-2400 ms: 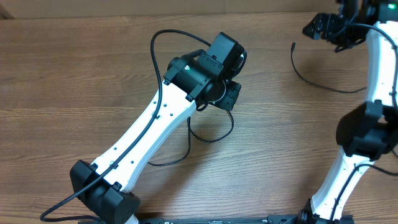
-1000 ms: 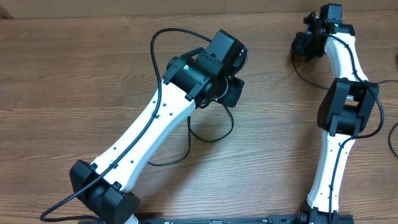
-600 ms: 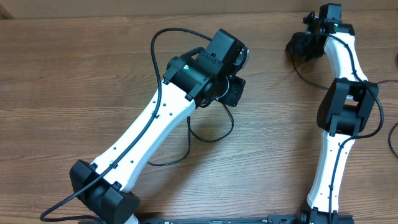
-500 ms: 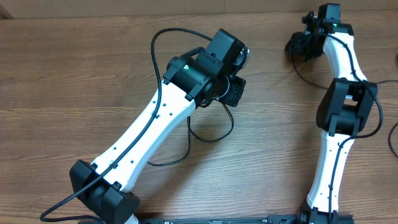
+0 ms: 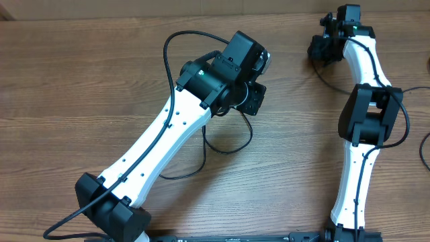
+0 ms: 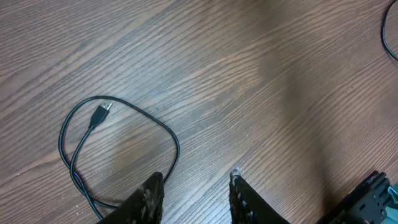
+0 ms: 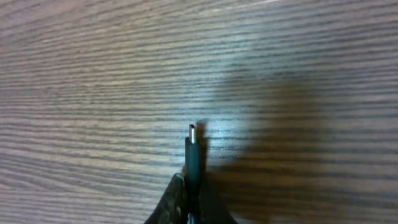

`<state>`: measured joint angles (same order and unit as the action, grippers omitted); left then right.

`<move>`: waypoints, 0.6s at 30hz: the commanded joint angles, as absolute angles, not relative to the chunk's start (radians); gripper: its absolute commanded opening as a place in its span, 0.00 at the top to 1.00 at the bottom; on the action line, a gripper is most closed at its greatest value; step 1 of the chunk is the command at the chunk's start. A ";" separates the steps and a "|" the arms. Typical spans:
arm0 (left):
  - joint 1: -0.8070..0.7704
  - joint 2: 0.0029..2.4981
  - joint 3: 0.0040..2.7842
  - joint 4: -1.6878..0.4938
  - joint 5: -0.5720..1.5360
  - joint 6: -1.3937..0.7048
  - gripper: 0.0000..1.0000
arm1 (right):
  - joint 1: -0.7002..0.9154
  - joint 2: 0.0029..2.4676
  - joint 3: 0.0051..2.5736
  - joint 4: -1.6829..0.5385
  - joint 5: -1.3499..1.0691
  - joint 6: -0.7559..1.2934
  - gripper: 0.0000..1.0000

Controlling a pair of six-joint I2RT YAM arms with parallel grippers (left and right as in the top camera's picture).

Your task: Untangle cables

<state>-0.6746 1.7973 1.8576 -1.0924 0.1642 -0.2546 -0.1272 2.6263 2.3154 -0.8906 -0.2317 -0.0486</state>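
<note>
Two thin black cables lie on the wooden table. One cable [image 5: 232, 149] loops under my left arm; in the left wrist view its loop [image 6: 176, 144] and small plug [image 6: 102, 112] lie just left of the fingers. My left gripper [image 6: 194, 182] hovers open, with only bare wood between its fingers. The other cable [image 5: 325, 80] runs from the far right corner toward my right arm. My right gripper [image 7: 191, 188] is shut on this cable's plug end [image 7: 194, 152], whose metal tip points ahead over the wood. From overhead, that gripper [image 5: 318, 48] is at the far right.
The left arm's own thick black cable [image 5: 168, 64] arcs over the table's far middle. The white right arm [image 5: 366, 128] stands along the right side. The table's far edge [image 5: 134, 16] lies just beyond the right gripper.
My right gripper swung left to the cable's plug end, opened wider, then closed on it. The left arm and its cable loop have not moved.
</note>
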 commanded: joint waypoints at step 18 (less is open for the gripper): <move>-0.675 1.797 1.857 -1.095 0.177 -0.250 0.65 | -0.355 2.641 2.736 -1.055 -0.232 -0.022 0.96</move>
<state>-0.6746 1.7973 1.8576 -1.0950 0.1646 -0.2546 -0.2573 2.6526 2.6579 -1.0313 -0.2398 -0.0261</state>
